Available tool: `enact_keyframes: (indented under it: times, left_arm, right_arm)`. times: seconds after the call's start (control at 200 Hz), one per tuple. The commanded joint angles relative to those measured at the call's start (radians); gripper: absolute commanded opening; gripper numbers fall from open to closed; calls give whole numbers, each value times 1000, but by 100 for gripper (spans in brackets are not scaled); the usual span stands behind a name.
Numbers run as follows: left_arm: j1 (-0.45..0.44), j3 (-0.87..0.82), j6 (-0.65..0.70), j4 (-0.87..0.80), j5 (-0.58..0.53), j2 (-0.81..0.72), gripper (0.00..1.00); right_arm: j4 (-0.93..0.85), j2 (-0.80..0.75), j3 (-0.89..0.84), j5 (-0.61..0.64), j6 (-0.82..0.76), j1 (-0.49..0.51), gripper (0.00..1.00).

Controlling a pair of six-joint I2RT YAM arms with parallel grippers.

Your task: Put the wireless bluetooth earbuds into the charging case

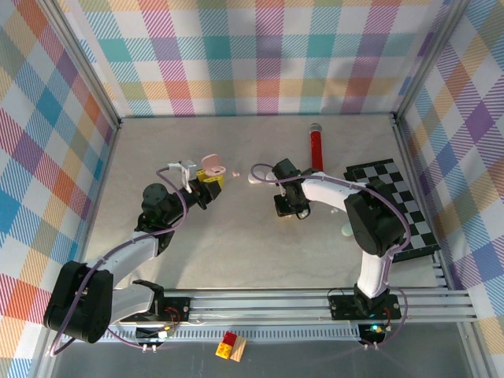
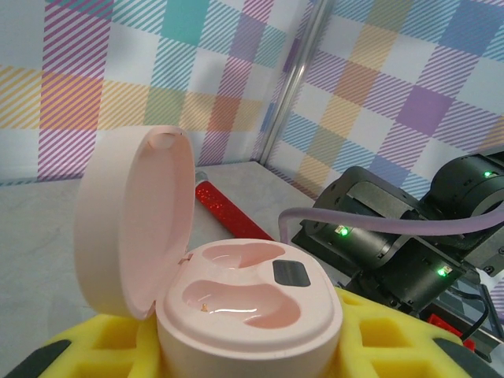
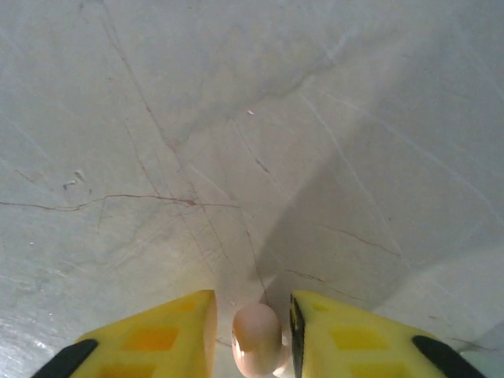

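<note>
The right hand (image 3: 252, 303) hangs low over the grey desk (image 3: 236, 118), its yellow fingers (image 3: 157, 339) slightly apart with a pale pink earbud (image 3: 257, 340) between them, close against one finger with a sliver of gap to the other. Farther in, the left hand (image 1: 206, 182) is clamped on the pink charging case (image 2: 252, 315), which sits upright with its lid (image 2: 134, 228) swung open. Beyond lies a red cylinder with silver cap (image 1: 316, 146)

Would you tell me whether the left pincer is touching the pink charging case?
Touching: the left wrist view shows the charging case wedged between the left pincer's yellow fingers, no gap.
</note>
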Motion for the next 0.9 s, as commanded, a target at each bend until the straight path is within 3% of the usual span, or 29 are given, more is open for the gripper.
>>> enact_keyframes:
  times: [0.0,0.25,0.565,0.895]
  left_arm:
    - [-4,-2,16,33,0,-9,35]
    - [8,1,21,0,-76,-20,35]
    - [33,5,41,-57,-140,-44,35]
    - [58,13,27,-80,-159,-44,35]
  right_arm:
    - [-46,-50,14,54,-10,9,37]
    - [-82,-92,27,204,42,84,50]
    - [-233,33,142,481,86,215,42]
    - [-275,123,192,554,70,242,37]
